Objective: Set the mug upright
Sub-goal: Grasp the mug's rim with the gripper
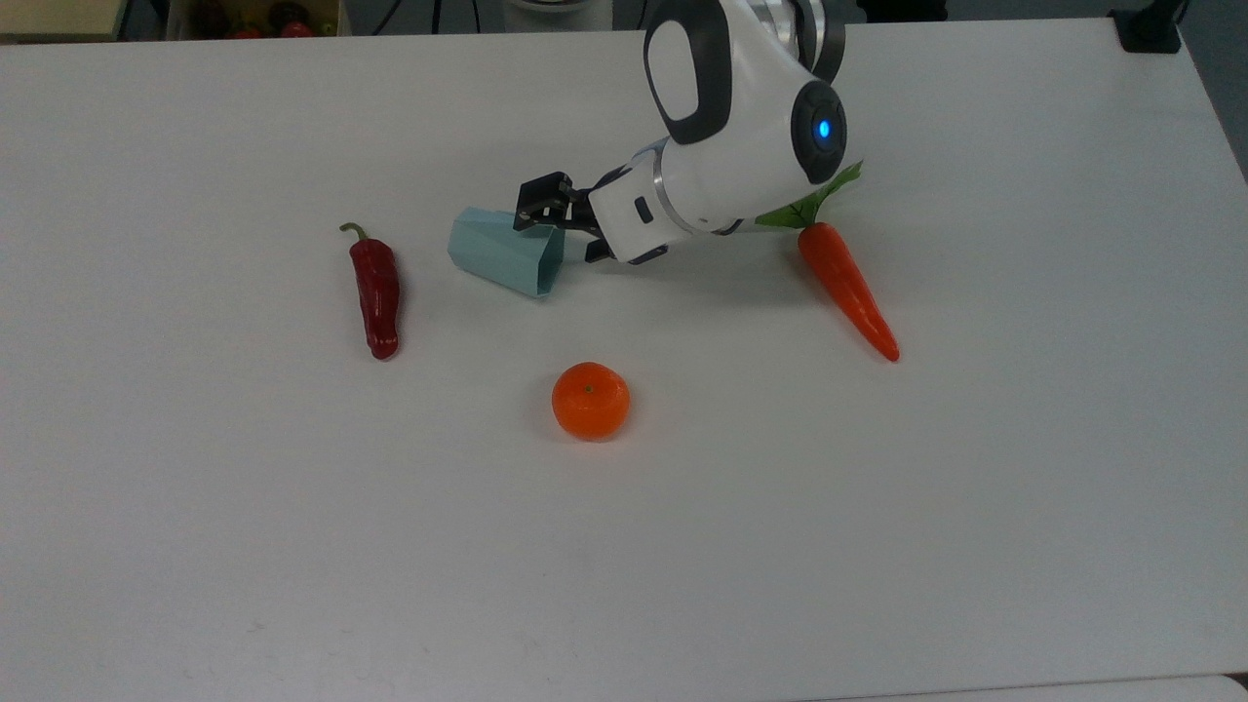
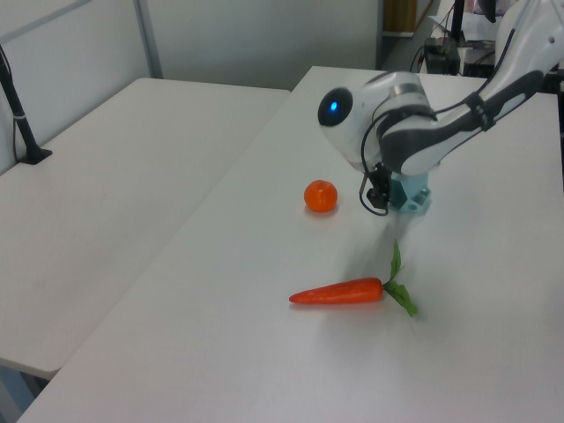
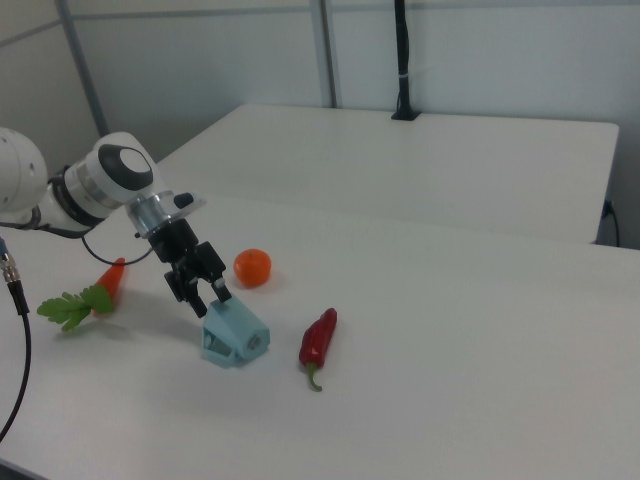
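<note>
The table point(image 1: 292, 546) held the lot. The mug point(image 1: 504, 253) lay on its side between the chili point(image 1: 376, 294) and carrot point(image 1: 846, 290), long axis running left-right in the top view, mouth facing right toward the tool point(image 3: 206, 290). The tool sat right at that rim, fingers spread, gripping nothing yet.

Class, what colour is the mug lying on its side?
Pale blue-green mug, clearest in the top view.
</note>
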You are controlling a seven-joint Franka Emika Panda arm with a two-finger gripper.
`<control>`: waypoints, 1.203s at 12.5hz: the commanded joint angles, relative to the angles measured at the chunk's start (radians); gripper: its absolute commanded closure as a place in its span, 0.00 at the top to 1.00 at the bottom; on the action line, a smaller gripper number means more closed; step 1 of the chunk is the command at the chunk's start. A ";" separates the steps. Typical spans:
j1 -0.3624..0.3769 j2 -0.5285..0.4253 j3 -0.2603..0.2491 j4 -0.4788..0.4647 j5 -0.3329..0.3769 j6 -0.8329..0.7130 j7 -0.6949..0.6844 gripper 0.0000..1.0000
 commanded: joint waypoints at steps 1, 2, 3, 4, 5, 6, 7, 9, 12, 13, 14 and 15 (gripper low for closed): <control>0.009 0.030 -0.015 0.031 -0.069 -0.110 0.010 0.92; 0.006 0.033 -0.017 0.021 -0.101 -0.124 0.006 0.86; 0.004 0.037 -0.017 0.010 -0.113 -0.126 0.003 0.78; 0.004 0.037 -0.015 0.004 -0.115 -0.129 -0.006 0.60; 0.006 0.037 -0.015 0.004 -0.115 -0.130 -0.016 0.49; 0.006 0.037 -0.017 0.002 -0.116 -0.141 -0.032 0.37; 0.006 0.036 -0.017 0.002 -0.117 -0.159 -0.058 0.25; 0.004 0.034 -0.017 0.004 -0.117 -0.204 -0.119 0.09; -0.007 -0.006 -0.018 0.008 -0.117 -0.224 -0.194 0.01; -0.010 -0.016 -0.018 0.008 -0.115 -0.224 -0.210 0.01; -0.010 -0.033 -0.017 0.013 -0.101 -0.218 -0.210 0.00; -0.011 -0.053 -0.014 0.013 -0.086 -0.210 -0.210 0.00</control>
